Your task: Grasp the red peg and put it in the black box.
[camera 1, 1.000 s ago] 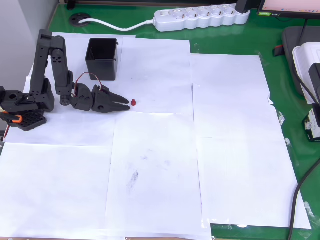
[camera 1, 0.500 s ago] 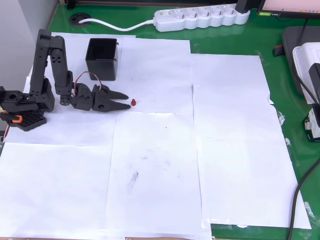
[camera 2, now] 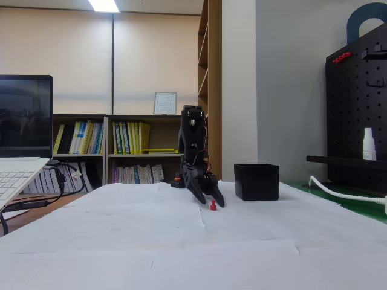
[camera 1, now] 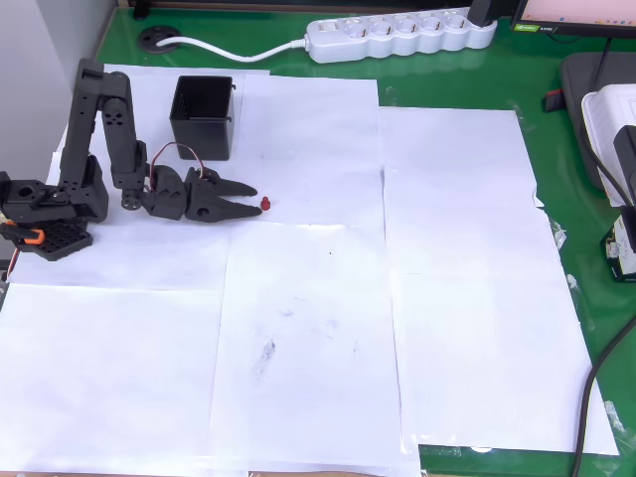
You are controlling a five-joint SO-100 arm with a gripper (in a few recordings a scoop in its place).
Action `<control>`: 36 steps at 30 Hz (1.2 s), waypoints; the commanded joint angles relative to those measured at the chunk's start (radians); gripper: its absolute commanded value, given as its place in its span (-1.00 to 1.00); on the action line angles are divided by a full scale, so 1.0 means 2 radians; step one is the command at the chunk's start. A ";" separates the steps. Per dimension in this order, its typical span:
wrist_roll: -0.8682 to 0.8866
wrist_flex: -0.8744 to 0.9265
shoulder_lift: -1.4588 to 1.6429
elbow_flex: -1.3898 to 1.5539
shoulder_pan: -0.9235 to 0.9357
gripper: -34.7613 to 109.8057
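Folded low over white paper sheets, claw parted, clenching nothing. Just above it in the overhead view, square matte black box, straight-walled. Right off its tips, tiny stubby red peg, upright on paper.

red peg: 1 | black box: 1 | power strip: 1

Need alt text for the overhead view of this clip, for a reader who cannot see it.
A black robot arm's claw lies low on white paper sheets, jaws slightly apart, its tips just left of the tiny red peg and pointing at it. The open black box stands above the arm in the picture, and a white power strip lies on the green table edge.
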 commanded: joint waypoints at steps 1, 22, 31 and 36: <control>-0.003 0.004 0.019 0.018 0.002 -0.27; 0.000 -0.007 0.043 0.042 0.002 -0.27; 0.002 -0.012 0.047 0.042 0.002 -0.27; 0.005 -0.012 0.047 0.042 0.002 -0.41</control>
